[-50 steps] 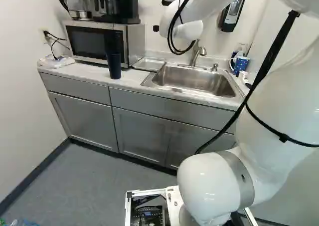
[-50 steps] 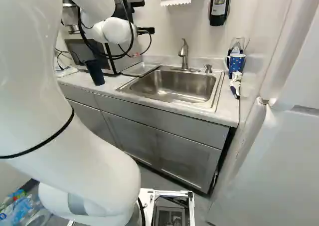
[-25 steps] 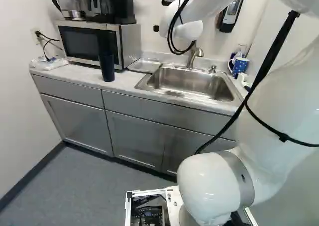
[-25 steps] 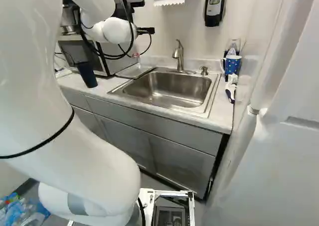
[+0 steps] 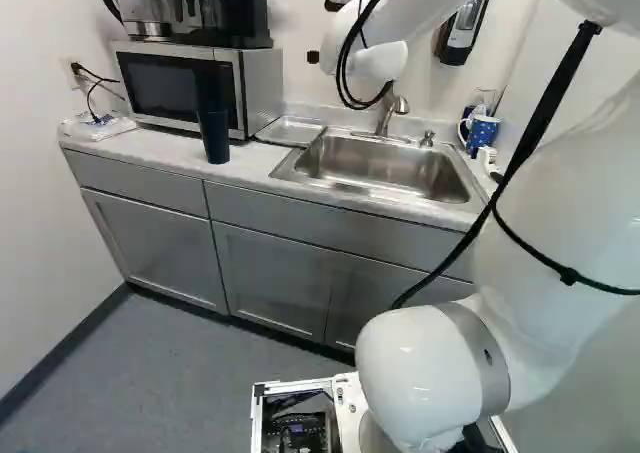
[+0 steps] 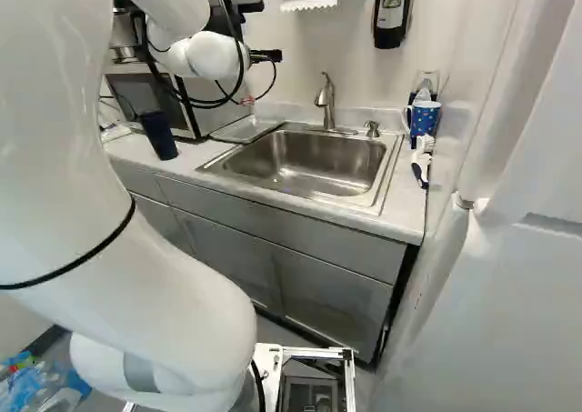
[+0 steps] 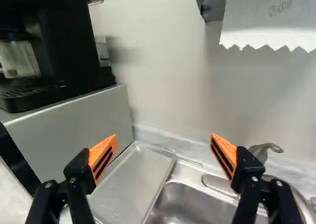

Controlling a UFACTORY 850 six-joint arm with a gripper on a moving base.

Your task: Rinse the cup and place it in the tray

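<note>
The white arm (image 5: 555, 193) rises over the kitchen counter (image 5: 255, 166), reaching toward the wall, which I'm calling twelve o'clock. Set into that counter is a steel sink (image 5: 400, 168). Out past ten o'clock from the sink stands a microwave (image 5: 262, 88), with a black coffee maker (image 5: 240, 13) on top. Between sink and microwave, at ten, lies a shallow metal tray (image 5: 292, 130). The black gripper (image 6: 245, 100) has its two orange-padded fingers spread wide open, tray and sink below and ahead. The tap (image 5: 390, 111) is at twelve. The dark cup (image 5: 214, 136) stands upright on the counter at nine, near the microwave; a dotted blue mug (image 5: 483, 131) sits at two.
</note>
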